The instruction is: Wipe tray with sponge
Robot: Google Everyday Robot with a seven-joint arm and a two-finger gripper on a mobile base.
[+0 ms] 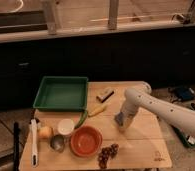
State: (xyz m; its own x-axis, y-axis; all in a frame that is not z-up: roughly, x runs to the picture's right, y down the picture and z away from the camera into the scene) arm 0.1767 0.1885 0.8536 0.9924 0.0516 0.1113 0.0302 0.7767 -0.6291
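Your gripper [122,121] points down at the table, well to the right of the tray [41,95] and nearer the camera. The sponge [119,119] shows blue at its tip. You cannot tell whether it is pinching the sponge. The tray's long side runs across the table. From here you would likely lift and carry leftward over the tray's right rim.

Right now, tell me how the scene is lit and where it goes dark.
Camera view: warm, dim light on the wooden table; the wall behind it is nearly black. Camera view: the green tray shows no glare; the white arm is brightest, its gripper down at the table, right of the tray.
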